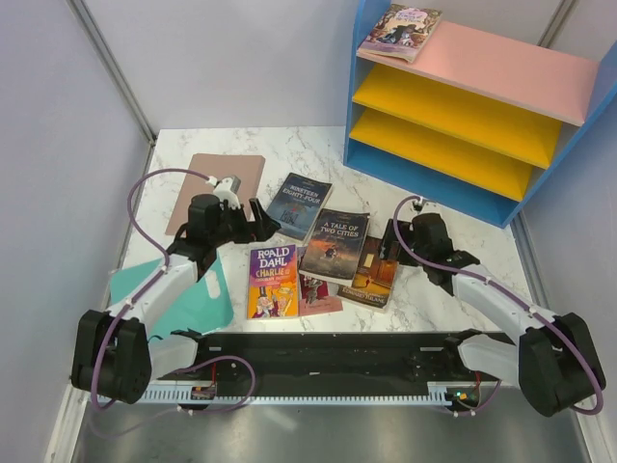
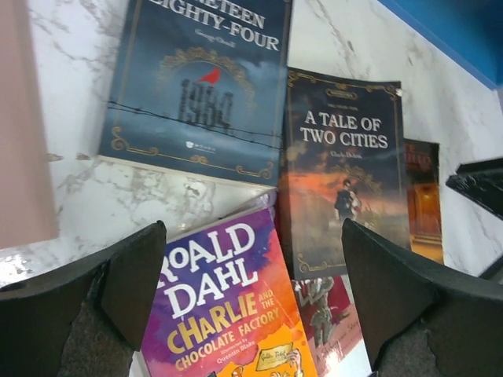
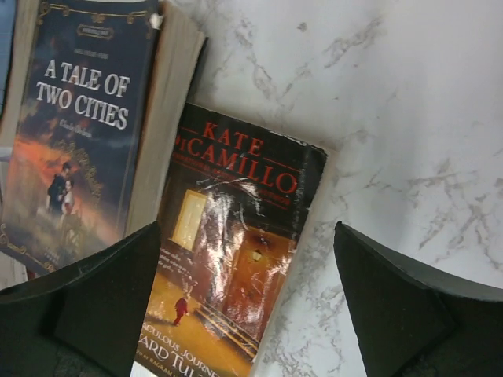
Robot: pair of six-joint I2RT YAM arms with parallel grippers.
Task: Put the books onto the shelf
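Left gripper (image 2: 251, 228): jaws apart, over Roald Dahl book (image 1: 271, 281).
Right gripper (image 3: 245, 228): jaws apart, over Kate DiCamillo book (image 3: 236, 236).
Both books: long axes 12–6 o'clock, titles toward 12.
Shelf (image 1: 434, 178): at 1 o'clock.

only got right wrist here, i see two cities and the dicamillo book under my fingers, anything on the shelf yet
Observer: Yes, one book lies flat on the shelf, at the left end of its pink top board.
Operator: ok and where's the left arm
Observer: Its fingers stand open just beside Nineteen Eighty-Four, holding nothing.
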